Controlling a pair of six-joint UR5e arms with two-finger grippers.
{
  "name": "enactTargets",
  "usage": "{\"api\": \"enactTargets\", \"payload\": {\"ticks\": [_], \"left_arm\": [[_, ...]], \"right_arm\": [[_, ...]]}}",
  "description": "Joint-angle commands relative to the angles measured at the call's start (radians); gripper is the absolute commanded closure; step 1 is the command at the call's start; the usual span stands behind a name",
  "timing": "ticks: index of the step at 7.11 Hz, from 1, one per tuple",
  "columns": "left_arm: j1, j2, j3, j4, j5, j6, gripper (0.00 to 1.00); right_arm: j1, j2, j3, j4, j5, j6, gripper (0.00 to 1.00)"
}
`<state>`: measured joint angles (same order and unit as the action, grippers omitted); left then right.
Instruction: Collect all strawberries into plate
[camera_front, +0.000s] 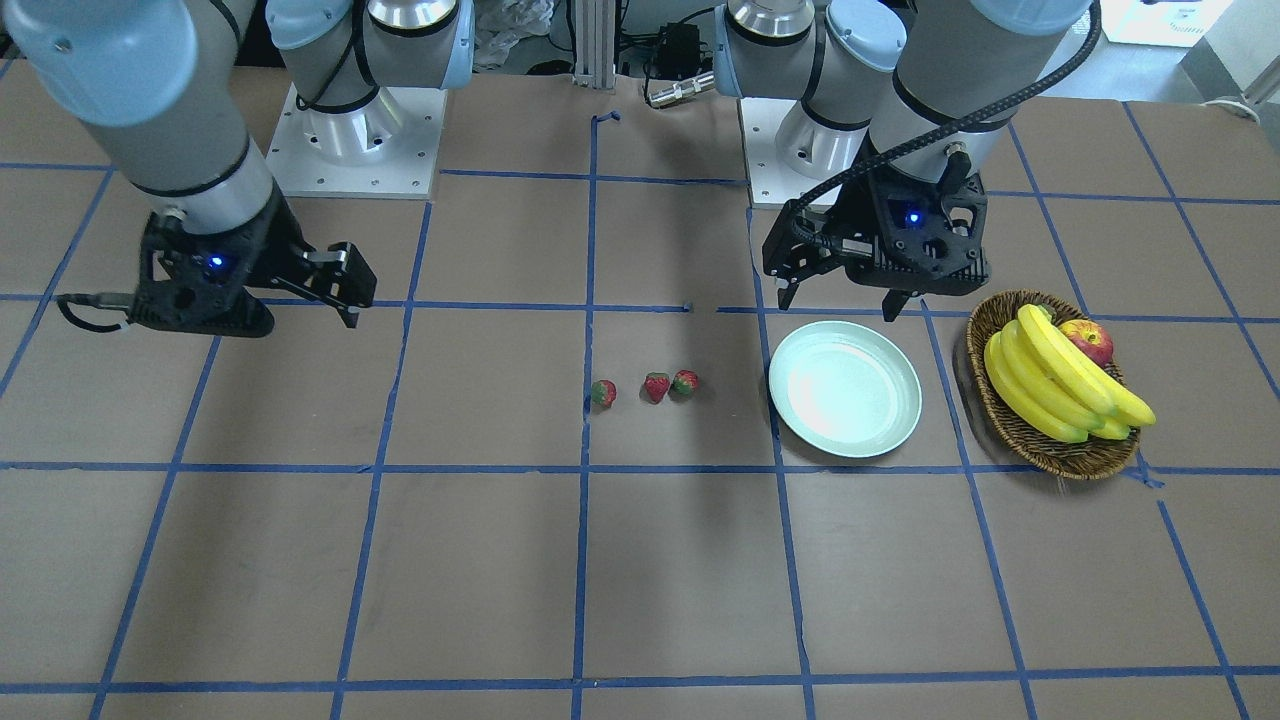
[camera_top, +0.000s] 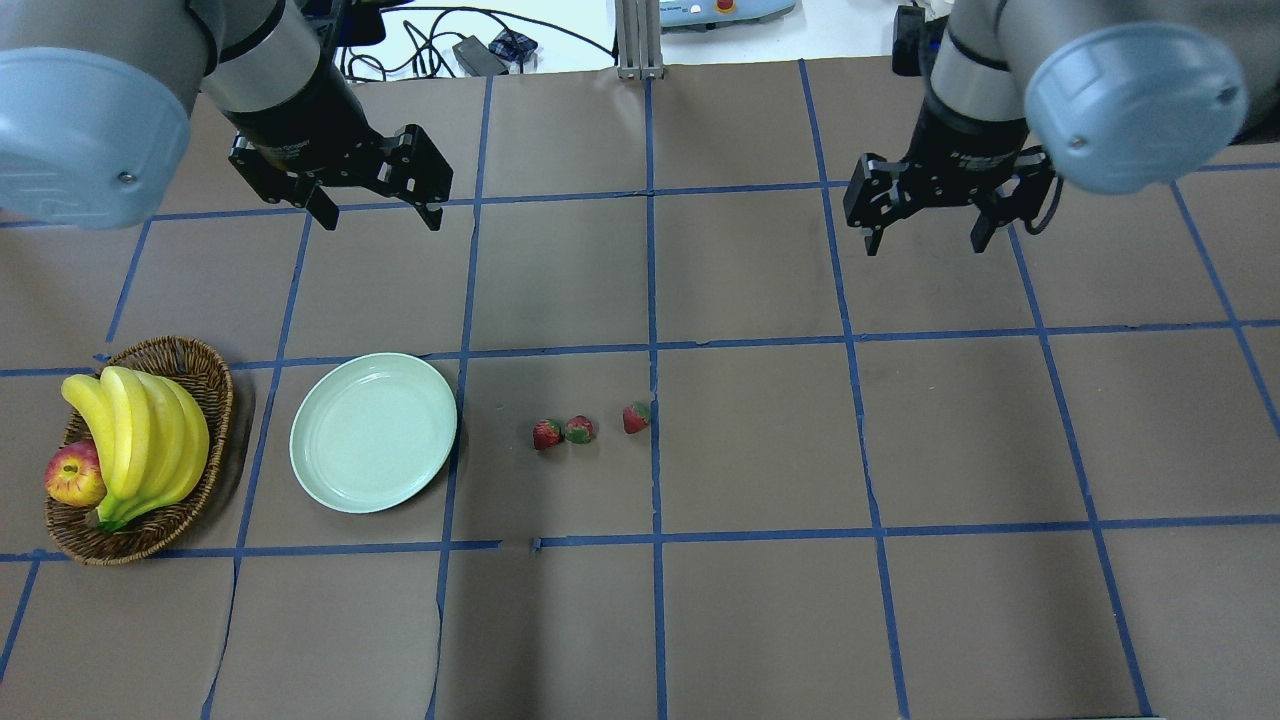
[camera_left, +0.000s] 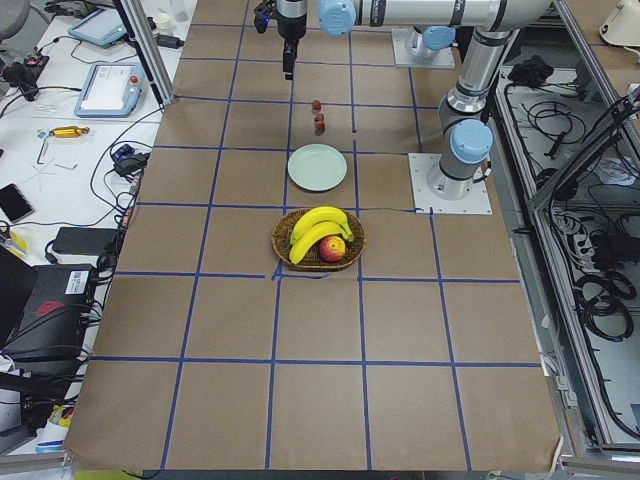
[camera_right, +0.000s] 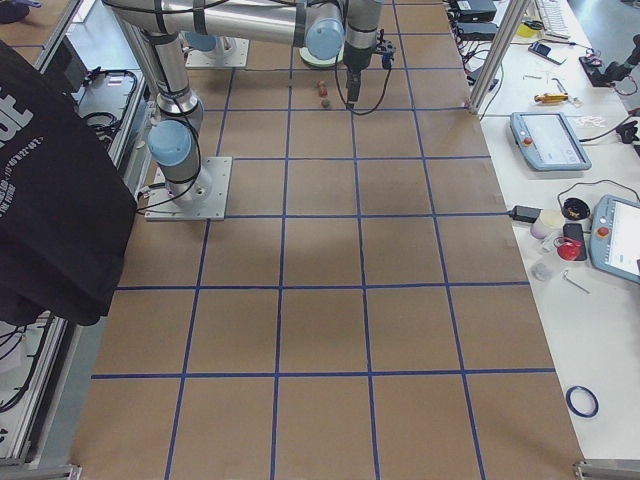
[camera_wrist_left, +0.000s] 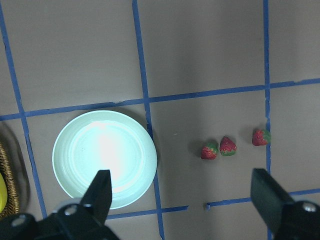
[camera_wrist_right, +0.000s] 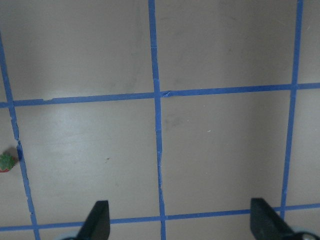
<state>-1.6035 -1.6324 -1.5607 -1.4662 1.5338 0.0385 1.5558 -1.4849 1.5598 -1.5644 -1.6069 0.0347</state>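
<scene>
brown paper-covered table (camera_front: 700, 560) ruled into squares by blue tape lines (camera_front: 581, 560)
a white side bench (camera_right: 590, 330) runs along one long edge, carrying grey touchscreen pendants (camera_right: 545, 140) and small tools; a silver aluminium post (camera_top: 640, 40) stands at that edge, black cables (camera_left: 590, 280) lie coiled along the other, beside a person in a black shirt (camera_right: 50, 200).

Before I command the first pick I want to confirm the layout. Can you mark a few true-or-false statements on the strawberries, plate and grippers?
1. The plate is empty. True.
2. All three strawberries lie on the table. True.
3. The left gripper holds a strawberry. False: its fingers are open and empty.
4. The apple sits on the plate. False: it is in the basket with the bananas.
5. The plate lies between the strawberries and the basket. True.
</scene>
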Motion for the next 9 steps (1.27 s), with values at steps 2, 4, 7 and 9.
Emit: {"api": "enactTargets", "payload": {"ticks": [2, 4, 7, 9], "left_arm": [[-0.003, 0.003, -0.015, 0.004, 0.003, -0.011, 0.0], [-0.001, 0.006, -0.01, 0.004, 0.005, -0.009, 0.0], [-0.001, 0.011, -0.015, 0.004, 0.005, -0.009, 0.0], [-0.003, 0.011, -0.016, 0.004, 0.003, -0.009, 0.0]], "right_arm": [[-0.017, -0.046, -0.133, 0.178, 0.008, -0.002, 0.0], [-0.016, -0.037, -0.119, 0.12, 0.042, -0.004, 0.0], [-0.014, -0.046, -0.107, 0.076, 0.032, -0.015, 0.0], [-0.011, -0.037, -0.098, 0.078, -0.02, -0.016, 0.01]]}}
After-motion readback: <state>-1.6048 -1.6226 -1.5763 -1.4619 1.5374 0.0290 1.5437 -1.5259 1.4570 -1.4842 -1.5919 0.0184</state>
